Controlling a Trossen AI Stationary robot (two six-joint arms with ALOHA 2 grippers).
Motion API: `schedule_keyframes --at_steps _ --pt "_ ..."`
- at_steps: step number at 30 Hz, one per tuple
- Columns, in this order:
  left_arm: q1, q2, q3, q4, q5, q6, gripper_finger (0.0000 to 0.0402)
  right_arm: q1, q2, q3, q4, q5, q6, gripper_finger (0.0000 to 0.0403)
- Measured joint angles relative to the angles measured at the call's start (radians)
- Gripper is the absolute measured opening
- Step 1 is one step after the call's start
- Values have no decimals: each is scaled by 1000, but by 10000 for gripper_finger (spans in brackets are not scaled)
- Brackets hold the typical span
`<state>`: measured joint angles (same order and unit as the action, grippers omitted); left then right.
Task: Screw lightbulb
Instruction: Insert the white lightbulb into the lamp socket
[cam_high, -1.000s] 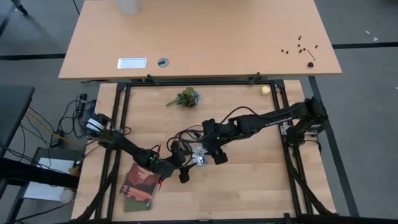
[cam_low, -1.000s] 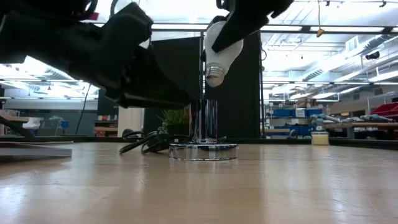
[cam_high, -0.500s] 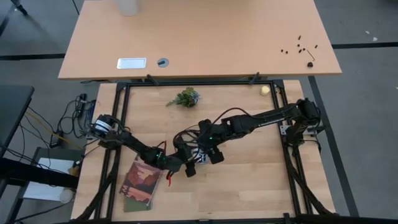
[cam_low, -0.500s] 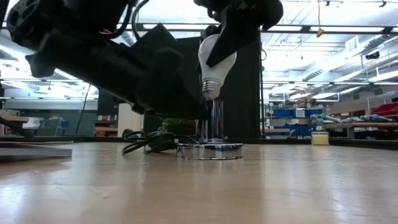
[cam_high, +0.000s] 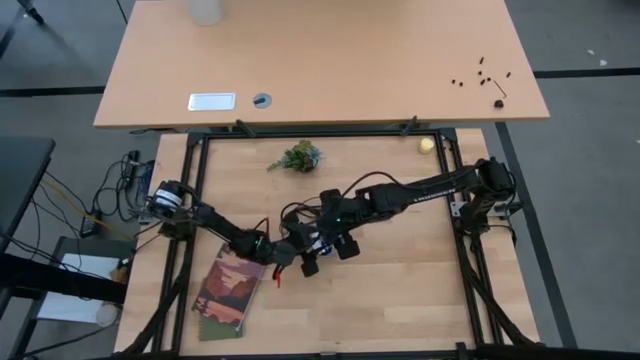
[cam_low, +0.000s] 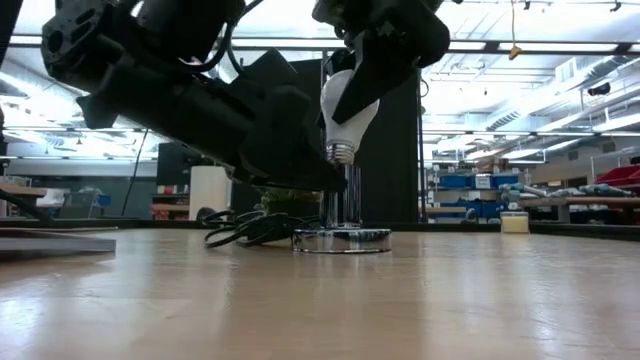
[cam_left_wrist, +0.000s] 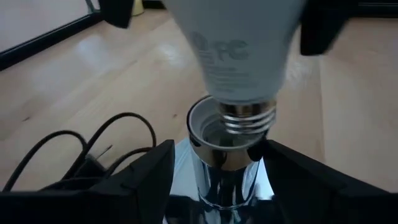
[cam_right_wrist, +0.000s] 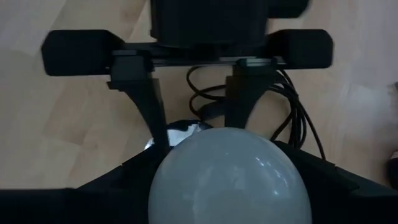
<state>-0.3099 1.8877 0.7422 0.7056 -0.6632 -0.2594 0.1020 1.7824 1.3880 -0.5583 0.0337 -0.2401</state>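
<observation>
Lightbulb (cam_low: 347, 100) clamped in right fingers (cam_low: 372, 60); left fingers (cam_left_wrist: 261, 171) straddle socket (cam_low: 343, 200); wood table (cam_low: 400, 300), workshop behind.

white lightbulb (cam_low: 347, 100), chrome socket (cam_low: 342, 205), black cord (cam_low: 240, 228)

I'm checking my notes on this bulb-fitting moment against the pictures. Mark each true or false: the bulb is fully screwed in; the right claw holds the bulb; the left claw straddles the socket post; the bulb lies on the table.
1. The white frosted lightbulb is fully screwed in. False: its threads show at the mouth of the chrome socket post.
2. The right claw holds the bulb. True.
3. The left claw straddles the post. True.
4. The bulb lies on the wooden table. False: it is held above it.
</observation>
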Motion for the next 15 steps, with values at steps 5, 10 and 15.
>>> schedule_keyframes --at_steps 5,10,15 --pt "24 0 0 21 20 25 248 -1 0 -34 54 20 -8 283" --pt "42 0 0 26 20 55 248 -1 -1 -51 78 48 -44 283" --pt "54 0 0 26 32 76 248 0 -1 -51 92 56 -58 283"
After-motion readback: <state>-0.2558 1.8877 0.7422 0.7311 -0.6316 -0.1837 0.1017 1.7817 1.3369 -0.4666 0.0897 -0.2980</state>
